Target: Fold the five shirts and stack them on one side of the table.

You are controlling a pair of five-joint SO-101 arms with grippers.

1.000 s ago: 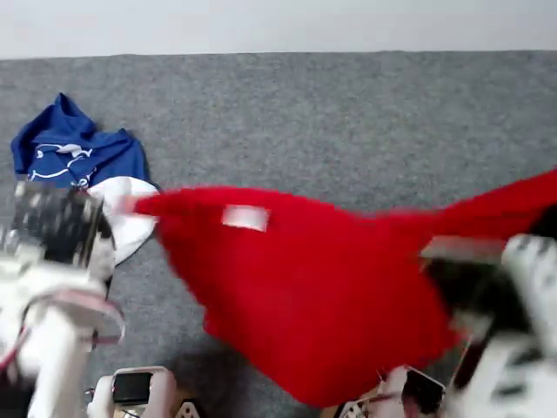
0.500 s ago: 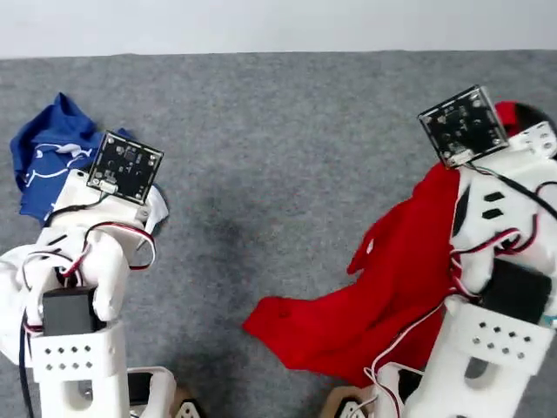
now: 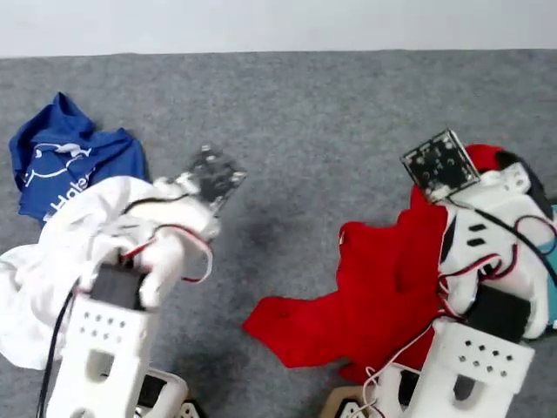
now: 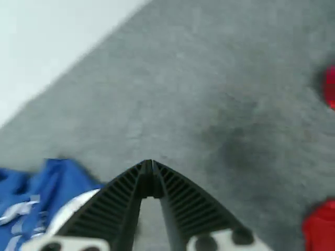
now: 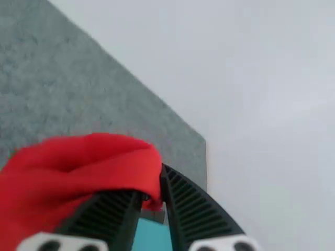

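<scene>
A red shirt (image 3: 383,296) lies bunched on the grey table at the right, draped up against my right arm. My right gripper (image 5: 157,175) is shut on a fold of this red shirt (image 5: 78,167), held above the table near its far edge. A white shirt (image 3: 52,270) lies crumpled under my left arm at the left. Beyond it lies a blue shirt (image 3: 65,161) with white print, which the left wrist view also shows as the blue shirt (image 4: 36,193). My left gripper (image 4: 148,166) is shut with nothing in it, over bare table near the middle.
The grey table top (image 3: 305,122) is bare across the middle and back, ending at a pale wall. A teal object (image 3: 550,252) sits at the right edge beside my right arm. Both arm bases stand at the front edge.
The red shirt, spread in the air a second ago, has dropped into a heap at the right. My left arm has swung toward the middle, and the white shirt beneath it is now more in view.
</scene>
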